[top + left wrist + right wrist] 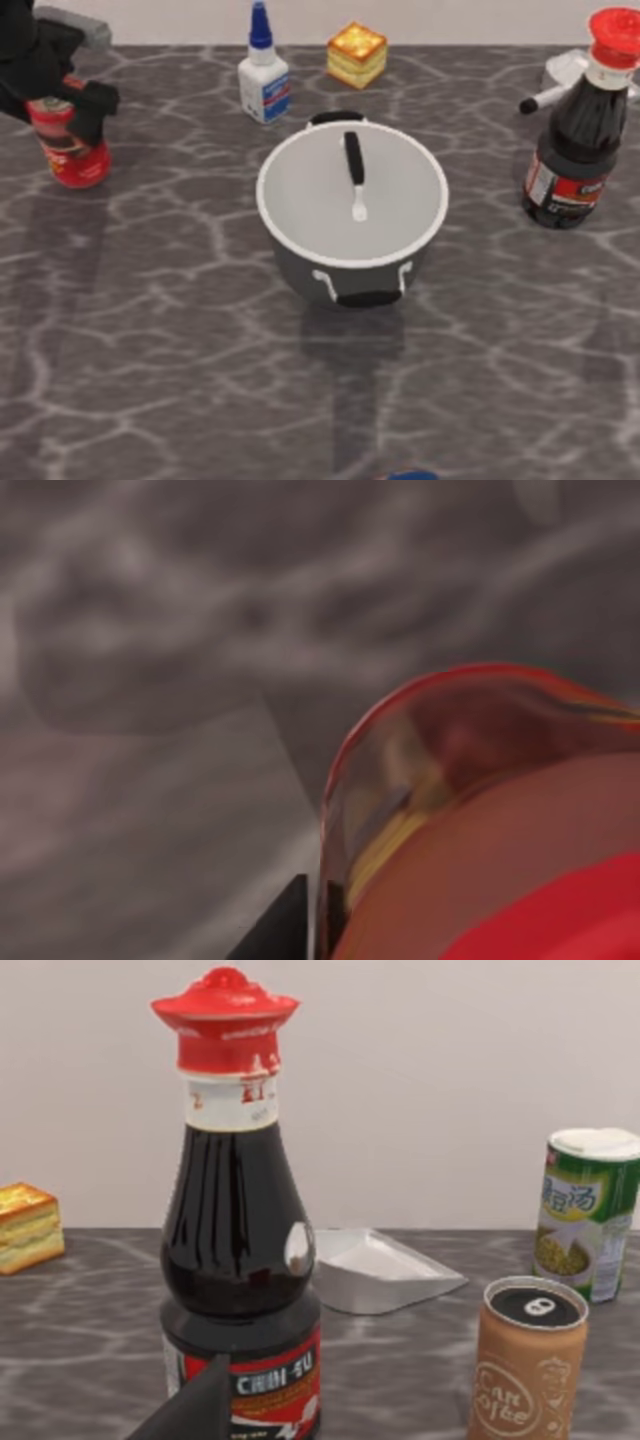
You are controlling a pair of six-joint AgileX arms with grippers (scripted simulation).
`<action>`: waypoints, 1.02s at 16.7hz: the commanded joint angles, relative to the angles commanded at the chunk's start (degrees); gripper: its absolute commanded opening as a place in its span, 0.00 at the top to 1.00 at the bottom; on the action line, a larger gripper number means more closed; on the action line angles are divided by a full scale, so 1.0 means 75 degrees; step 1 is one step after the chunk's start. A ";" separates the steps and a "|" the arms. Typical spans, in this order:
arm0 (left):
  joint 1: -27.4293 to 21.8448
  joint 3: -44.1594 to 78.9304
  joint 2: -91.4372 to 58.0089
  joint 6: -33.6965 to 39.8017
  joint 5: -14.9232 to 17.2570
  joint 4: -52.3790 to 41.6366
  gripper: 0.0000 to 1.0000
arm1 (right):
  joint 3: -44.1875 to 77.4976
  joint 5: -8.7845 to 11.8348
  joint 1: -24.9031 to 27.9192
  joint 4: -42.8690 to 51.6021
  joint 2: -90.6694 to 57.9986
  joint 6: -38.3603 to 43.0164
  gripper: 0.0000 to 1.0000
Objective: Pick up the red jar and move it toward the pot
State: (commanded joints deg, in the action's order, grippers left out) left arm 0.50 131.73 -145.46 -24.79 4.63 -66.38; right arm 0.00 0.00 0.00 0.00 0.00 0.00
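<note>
my left gripper (62, 100) seems clamped on the jar (75, 150) at far left, ready to carry it to the pot (352, 210); one right finger seen.

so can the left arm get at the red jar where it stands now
Probably yes: the left gripper is already down around the red jar at the table's left, and the left wrist view shows the jar right against it. Nothing stands between them; the pot sits well clear.

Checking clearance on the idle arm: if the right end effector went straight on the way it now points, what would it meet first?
Most likely the dark bottle: it stands directly ahead in the right wrist view, nearer than the brown can and green can off to one side. Depth is a guess.
</note>
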 joint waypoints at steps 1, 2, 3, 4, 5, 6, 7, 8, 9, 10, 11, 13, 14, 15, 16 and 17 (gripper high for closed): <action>0.0000 0.0000 0.0000 0.0000 0.0000 0.0000 0.53 | 0.0000 0.0000 0.0000 0.0000 0.0000 0.0000 0.00; 0.0000 0.0000 0.0000 0.0000 0.0000 0.0000 0.60 | 0.0000 0.0000 0.0000 0.0000 0.0000 0.0000 0.00; 0.0000 0.0000 0.0000 0.0000 0.0000 0.0000 0.68 | 0.0000 0.0000 0.0000 0.0000 0.0000 0.0000 0.00; 0.0000 0.0000 0.0000 0.0000 0.0000 0.0000 0.75 | 0.0000 0.0000 0.0000 0.0000 0.0000 0.0000 0.00; 0.0000 0.0000 0.0000 0.0000 0.0000 0.0000 0.83 | 0.0000 0.0000 0.0000 0.0000 0.0000 0.0000 0.00; 0.0000 0.0000 0.0000 0.0000 0.0000 0.0000 0.90 | 0.0000 0.0000 0.0000 0.0000 0.0000 0.0000 0.00; 0.0000 0.0000 0.0000 0.0000 0.0000 0.0000 0.98 | 0.0000 0.0000 0.0000 0.0000 0.0000 0.0000 0.00; 0.0000 0.0000 0.0000 0.0000 0.0000 0.0000 1.00 | 0.0000 0.0000 0.0000 0.0000 0.0000 0.0000 0.00; 0.0000 0.0000 0.0000 0.0000 0.0000 0.0000 1.00 | 0.0000 0.0000 0.0000 0.0000 0.0000 0.0000 0.00; 0.0000 0.0000 0.0000 0.0000 0.0000 0.0000 1.00 | 0.0000 0.0000 0.0000 0.0000 0.0000 0.0000 0.00; 0.0000 0.0000 0.0000 0.0000 0.0000 0.0000 1.00 | 0.0000 0.0000 0.0000 0.0000 0.0000 0.0000 0.00; 0.0000 0.0000 0.0000 0.0000 0.0000 0.0000 1.00 | 0.0000 0.0000 0.0000 0.0000 0.0000 0.0000 0.00; 0.0000 0.0000 0.0000 0.0000 0.0000 0.0000 1.00 | 0.0000 0.0000 0.0000 0.0000 0.0000 0.0000 0.00; 0.0000 0.0000 0.0000 0.0000 0.0000 0.0000 1.00 | 0.0000 0.0000 0.0000 0.0000 0.0000 0.0000 0.00; 0.0003 0.0000 0.0008 -0.0012 -0.0002 -0.0001 1.00 | 0.0000 0.0000 0.0000 0.0000 0.0000 0.0000 0.00; 0.0006 -0.0019 0.0027 -0.0011 -0.0003 -0.0003 1.00 | 0.0000 0.0000 0.0000 0.0000 0.0000 0.0000 0.00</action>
State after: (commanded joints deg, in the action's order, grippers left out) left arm 0.54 131.59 -145.26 -24.87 4.61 -66.40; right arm 0.00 0.00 0.00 0.00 0.00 0.00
